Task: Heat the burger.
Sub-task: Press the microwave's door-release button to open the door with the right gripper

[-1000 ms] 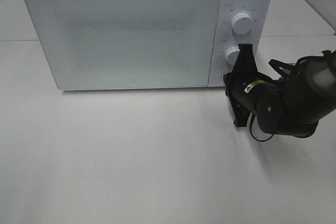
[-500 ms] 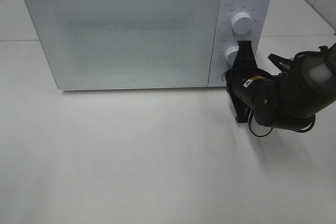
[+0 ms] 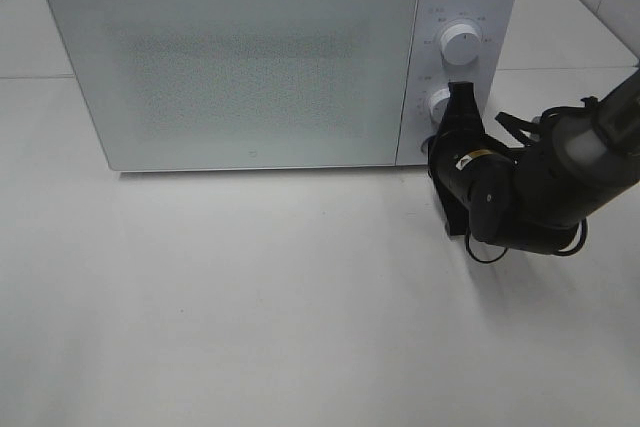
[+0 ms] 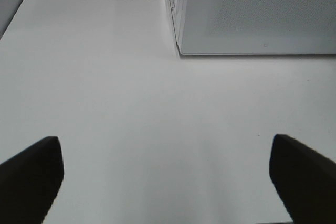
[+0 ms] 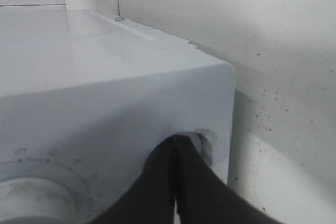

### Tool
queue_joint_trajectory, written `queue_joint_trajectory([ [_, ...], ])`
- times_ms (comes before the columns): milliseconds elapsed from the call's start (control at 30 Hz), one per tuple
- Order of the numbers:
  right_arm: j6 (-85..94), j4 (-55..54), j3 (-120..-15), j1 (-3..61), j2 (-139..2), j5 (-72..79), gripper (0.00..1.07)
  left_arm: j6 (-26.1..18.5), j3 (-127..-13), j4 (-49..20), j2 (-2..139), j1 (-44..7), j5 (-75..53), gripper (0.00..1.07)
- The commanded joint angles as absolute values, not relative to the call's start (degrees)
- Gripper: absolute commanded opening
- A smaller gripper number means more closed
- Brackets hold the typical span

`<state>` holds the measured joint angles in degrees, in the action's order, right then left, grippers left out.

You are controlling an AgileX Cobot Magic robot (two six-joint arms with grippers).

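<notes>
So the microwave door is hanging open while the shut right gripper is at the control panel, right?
No, the microwave door is closed, as the exterior high view shows. The shut right gripper is at the control panel.

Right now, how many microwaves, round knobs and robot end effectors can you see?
Microwave: 1
Knobs: 2, the upper knob and the lower knob
End effectors: 2, the left end effector and the right end effector
Total: 5
</notes>
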<state>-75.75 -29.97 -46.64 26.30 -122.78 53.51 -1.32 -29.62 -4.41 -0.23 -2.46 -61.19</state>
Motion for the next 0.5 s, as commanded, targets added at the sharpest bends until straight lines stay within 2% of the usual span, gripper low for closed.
queue_joint_trajectory([
  [33, -73.5, -28.2, -51.5, 25.3, -122.3, 66.3, 0.0, -1.3, -29.6, -4.9, -1.3, -2.3, -61.2, 1.0],
  [500, -71.5, -28.4, -54.0, 25.3, -122.4, 67.2, 0.0, -1.4, -29.6, -4.9, -1.3, -2.3, -61.2, 1.0],
])
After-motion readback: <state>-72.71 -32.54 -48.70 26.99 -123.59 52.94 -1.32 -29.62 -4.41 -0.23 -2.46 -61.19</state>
